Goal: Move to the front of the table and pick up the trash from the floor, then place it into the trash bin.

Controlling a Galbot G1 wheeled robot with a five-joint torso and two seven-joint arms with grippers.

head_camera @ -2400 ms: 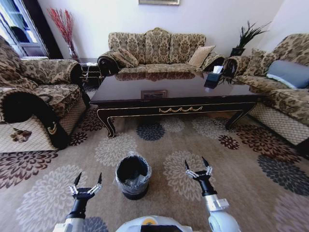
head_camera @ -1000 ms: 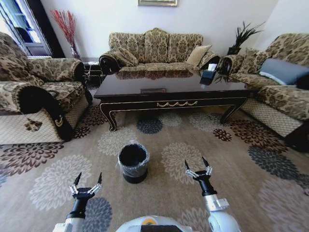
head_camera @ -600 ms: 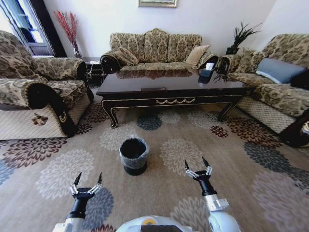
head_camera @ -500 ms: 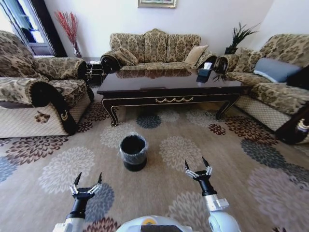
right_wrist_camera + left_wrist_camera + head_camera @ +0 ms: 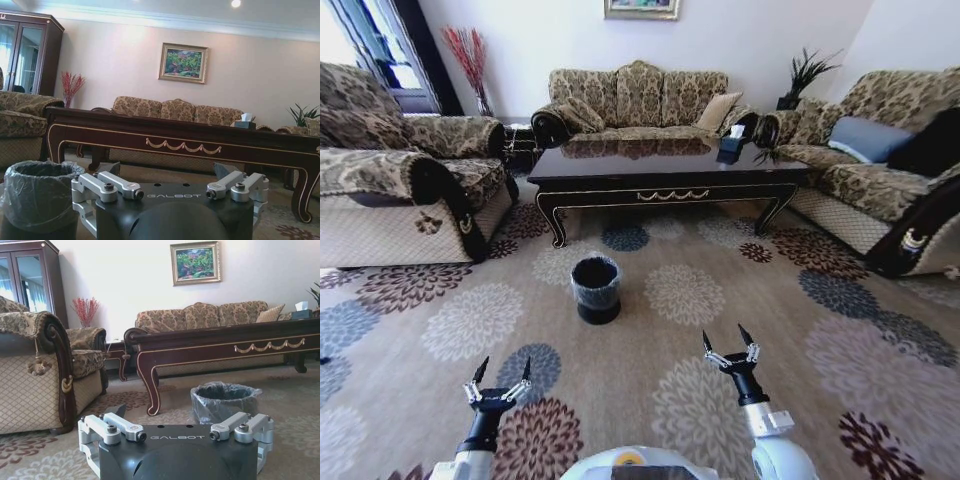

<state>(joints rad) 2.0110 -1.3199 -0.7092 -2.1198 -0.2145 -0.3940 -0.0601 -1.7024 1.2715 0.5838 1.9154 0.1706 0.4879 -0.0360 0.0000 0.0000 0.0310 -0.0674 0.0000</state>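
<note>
The dark glossy table [image 5: 665,178] with a gold scroll on its front edge stands at the far middle of the room, also seen as the table [image 5: 225,342] and the table [image 5: 185,140]. The black trash bin [image 5: 596,290] with a clear liner stands on the flowered floor [image 5: 740,400] in front of the table's left half. It also shows as the trash bin [image 5: 225,400] and the trash bin [image 5: 35,195]. My left gripper [image 5: 503,368] and right gripper [image 5: 724,340] hang open and empty over the carpet, well short of the bin. The trash is out of view.
Patterned sofas flank the carpet: an armchair [image 5: 390,190] on the left, a long sofa [image 5: 635,100] behind the table, another sofa [image 5: 890,170] on the right. A tissue box [image 5: 731,132] sits on the table. Open carpet lies between me and the bin.
The whole head view has shifted: the camera has backed away, so table, bin and sofas look farther and more carpet shows. Both arms keep their pose, grippers open.
</note>
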